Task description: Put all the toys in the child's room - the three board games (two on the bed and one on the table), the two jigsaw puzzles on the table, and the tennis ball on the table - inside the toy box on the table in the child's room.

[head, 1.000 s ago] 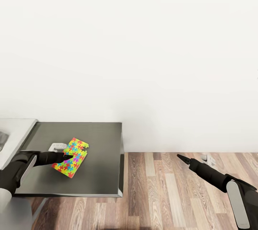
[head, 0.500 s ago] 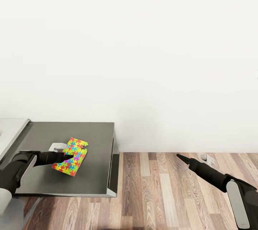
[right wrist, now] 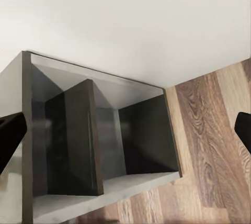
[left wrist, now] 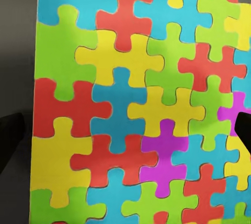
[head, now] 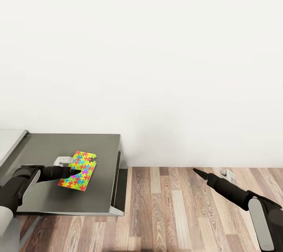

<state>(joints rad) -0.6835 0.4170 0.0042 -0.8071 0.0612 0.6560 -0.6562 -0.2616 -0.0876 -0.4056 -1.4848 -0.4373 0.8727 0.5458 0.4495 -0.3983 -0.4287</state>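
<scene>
Left gripper reaches over the dark grey top of the table, its black fingers lying across the near side of one jigsaw puzzle. The fingers pinch the slab. In the left wrist view the dark fingertips stand at opposite edges of the frame with the jigsaw puzzle spread between them.

No brand, label or writing can be read anywhere.

Counted: one puzzle, two grippers, one small white object just behind the left gripper and touching or nearly touching the puzzle's edge; what it is I cannot tell.

That puzzle is a thin flat slab of interlocking pieces in red, yellow, light green, sky blue and a few magenta. It is held by the left gripper above the dark top, turned at a slant, and its far corner has a stepped, notched outline.

Right gripper hangs well apart from it, over the wood-plank floor, its fingers meeting in a point in the head view. In the right wrist view, dark fingertips sit at both frame edges, and beyond them is a dark shelf unit with two open compartments against a white wall.
</scene>
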